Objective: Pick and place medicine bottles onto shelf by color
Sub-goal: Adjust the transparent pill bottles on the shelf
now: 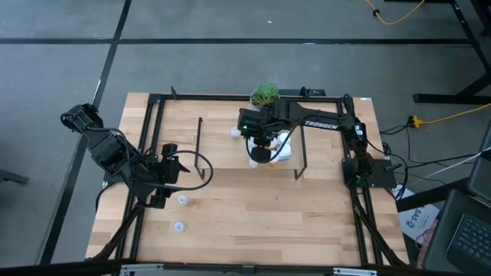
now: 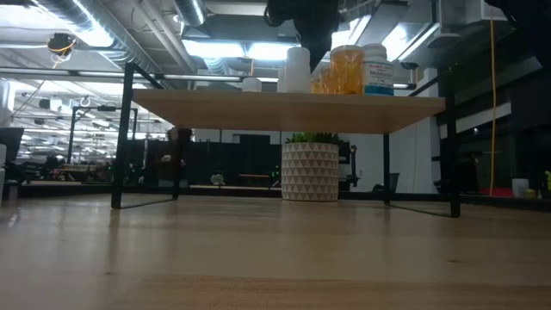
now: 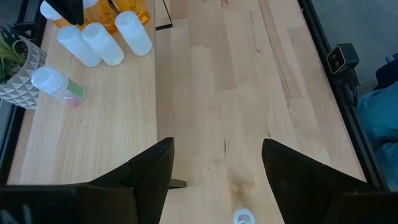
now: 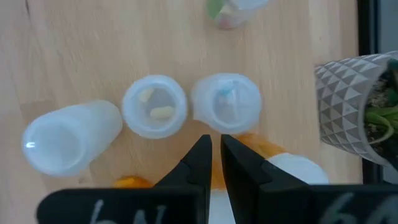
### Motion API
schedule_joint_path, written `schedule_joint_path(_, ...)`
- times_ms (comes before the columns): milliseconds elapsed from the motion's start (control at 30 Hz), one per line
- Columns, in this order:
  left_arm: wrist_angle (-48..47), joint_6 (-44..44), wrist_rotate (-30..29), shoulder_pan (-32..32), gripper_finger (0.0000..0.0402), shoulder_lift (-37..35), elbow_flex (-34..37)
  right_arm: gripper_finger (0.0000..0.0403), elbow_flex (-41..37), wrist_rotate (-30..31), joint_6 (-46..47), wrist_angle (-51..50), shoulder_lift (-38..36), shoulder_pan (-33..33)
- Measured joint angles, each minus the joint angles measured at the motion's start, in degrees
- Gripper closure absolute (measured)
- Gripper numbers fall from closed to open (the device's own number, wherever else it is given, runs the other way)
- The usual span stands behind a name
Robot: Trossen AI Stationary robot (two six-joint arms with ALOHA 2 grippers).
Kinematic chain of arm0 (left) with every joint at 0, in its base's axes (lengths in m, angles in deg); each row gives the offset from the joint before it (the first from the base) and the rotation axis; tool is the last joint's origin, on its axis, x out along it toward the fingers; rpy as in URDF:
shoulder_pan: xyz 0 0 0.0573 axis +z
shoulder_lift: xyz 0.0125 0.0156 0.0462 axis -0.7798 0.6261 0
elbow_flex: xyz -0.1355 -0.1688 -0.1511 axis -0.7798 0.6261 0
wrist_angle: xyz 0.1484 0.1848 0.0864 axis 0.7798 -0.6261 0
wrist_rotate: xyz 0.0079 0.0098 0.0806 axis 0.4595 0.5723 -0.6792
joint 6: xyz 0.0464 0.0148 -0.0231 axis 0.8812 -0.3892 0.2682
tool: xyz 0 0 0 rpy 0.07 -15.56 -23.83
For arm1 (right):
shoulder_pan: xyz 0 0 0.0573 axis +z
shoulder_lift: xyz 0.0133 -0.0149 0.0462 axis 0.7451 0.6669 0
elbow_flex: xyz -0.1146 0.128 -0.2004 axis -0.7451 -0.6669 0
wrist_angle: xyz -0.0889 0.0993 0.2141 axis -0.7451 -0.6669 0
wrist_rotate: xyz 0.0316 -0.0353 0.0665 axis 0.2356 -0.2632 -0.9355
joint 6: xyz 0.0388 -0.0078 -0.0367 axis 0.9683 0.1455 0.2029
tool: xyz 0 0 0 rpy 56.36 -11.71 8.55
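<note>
Right arm's doing the work at the moment. The right gripper (image 1: pixel 263 147) hangs over the bottle cluster on the shelf (image 2: pixel 284 110), toward the shelf's right half and just on the near side of the potted plant (image 1: pixel 266 94). From its own camera, the fingers (image 4: pixel 198 163) are pretty much pinched together with only a thin slit between them and nothing in there. Right below sit three white bottles (image 4: pixel 154 107) in a row seen from the top, with an orange bottle (image 4: pixel 254 144) peeking out behind the fingertips.

From table level you can see the bunch standing on top of the board: a white one, an orange-tinted one (image 2: pixel 347 71) and a labelled white one side by side, with the arm's dark bulk coming down above them.

Left gripper (image 1: pixel 170 170) is parked over the near-left part of the table, fingers (image 3: pixel 144 169) spread wide, holding nothing. Two small clear bottles (image 1: pixel 182 200) stand on the tabletop just near of it, one a bit closer to the front edge than the other. One more pale bottle (image 3: pixel 59 84) with a greenish label stands on the shelf beside the plant pot, apart from the main cluster.
</note>
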Motion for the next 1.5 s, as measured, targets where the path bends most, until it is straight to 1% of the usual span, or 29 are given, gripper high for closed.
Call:
schedule_joint_path(233, 0.02, 0.0, -0.02, 0.0, 0.0164, 0.0, 0.0, 0.0364, 0.0, 0.05, -0.29, 0.73, 0.41, -0.59)
schedule_joint_path(367, 0.02, 0.0, 0.0, 0.01, 0.0164, 0.01, 0.0, 0.0364, 0.0, 2.17, -0.41, 0.89, 0.41, -0.57)
schedule_joint_path(533, 0.02, 0.0, 0.01, 0.0, 0.0164, 0.02, 0.0, 0.0364, 0.43, 2.57, -1.3, 0.31, 0.37, -0.57)
schedule_joint_path(600, 0.02, 0.0, 0.0, 0.01, 0.0164, 0.01, 0.0, 0.0364, 2.16, 2.92, -1.3, -0.29, 0.32, -0.57)
schedule_joint_path(767, 0.01, 0.0, 0.01, 0.0, 0.0164, 0.0, 0.0, 0.0364, 9.84, 3.01, 0.98, -3.1, -0.15, 0.38)
schedule_joint_path(800, -0.01, 0.0, -0.02, 0.0, 0.0164, 0.01, 0.0, 0.0364, 9.33, 2.39, 1.34, -1.98, -1.2, 0.99)
schedule_joint_path(933, 0.02, 0.0, -0.01, 0.0, 0.0164, 0.02, 0.0, 0.0364, 8.53, -8.14, 3.01, -0.98, -3.93, 4.27)
schedule_joint_path(967, 0.0, 0.0, 0.01, 0.0, 0.0164, 0.01, 0.0, 0.0364, 8.55, -9.48, 4.01, -1.19, -4.03, 5.53)
schedule_joint_path(1033, 0.02, 0.0, 0.01, 0.0, 0.0164, 0.02, 0.0, 0.0364, 8.55, -9.83, 5.81, -1.05, -3.97, 8.16)
schedule_joint_path(1133, 0.02, 0.0, 0.01, 0.0, 0.0164, 0.0, 0.0, 0.0364, 8.4, -8.46, 7.93, -0.22, -3.58, 12.35)
schedule_joint_path(1200, 0.0, 0.0, 0.01, 0.0, 0.0164, 0.0, 0.0, 0.0364, 7.85, -6.27, 8.67, 0.72, -3.12, 14.97)
schedule_joint_path(1267, 0.02, 0.0, 0.01, 0.0, 0.0164, 0.0, -0.02, 0.0364, 6.51, -2.18, 9.14, 1.56, -2.62, 17.32)
schedule_joint_path(1333, 0.02, 0.0, 0.01, 0.0, 0.0164, 0.02, -0.02, 0.0364, 4.2, 3.51, 11.24, 2.93, -2.58, 18.99)
schedule_joint_path(1367, 0.02, 0.0, 0.01, 0.0, 0.0164, 0.0, -0.02, 0.0364, 2.94, 5.44, 12.43, 3.0, -2.62, 19.46)
schedule_joint_path(1500, 0.02, 0.0, 0.01, 0.0, 0.0164, 0.02, -0.02, 0.0364, -3.32, 6.46, 16.2, 4.26, -2.63, 20.37)
